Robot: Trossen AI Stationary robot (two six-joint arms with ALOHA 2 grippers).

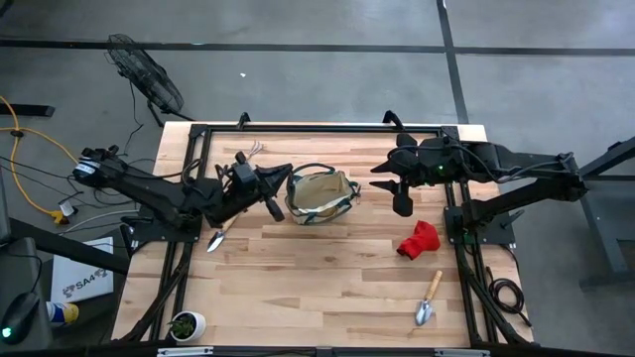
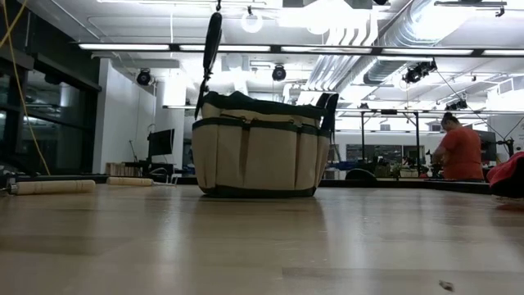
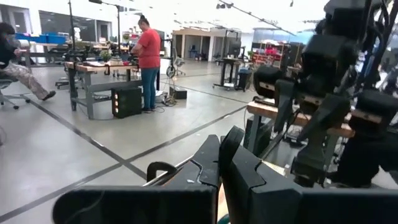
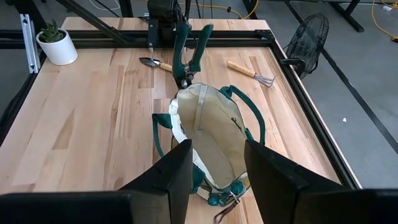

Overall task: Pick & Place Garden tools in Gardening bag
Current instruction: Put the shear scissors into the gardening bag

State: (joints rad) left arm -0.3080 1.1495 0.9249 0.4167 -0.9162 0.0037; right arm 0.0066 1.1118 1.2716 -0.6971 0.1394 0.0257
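Shears [image 4: 188, 53] clamped in my left gripper [image 1: 266, 190], hanging at the bag [image 1: 322, 195] rim. My right gripper [image 1: 402, 203] open and empty beside the bag.

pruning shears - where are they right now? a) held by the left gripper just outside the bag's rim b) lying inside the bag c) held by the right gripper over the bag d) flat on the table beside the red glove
a: the left gripper is shut on the pruning shears, their tip at the rim of the gardening bag, not yet inside.
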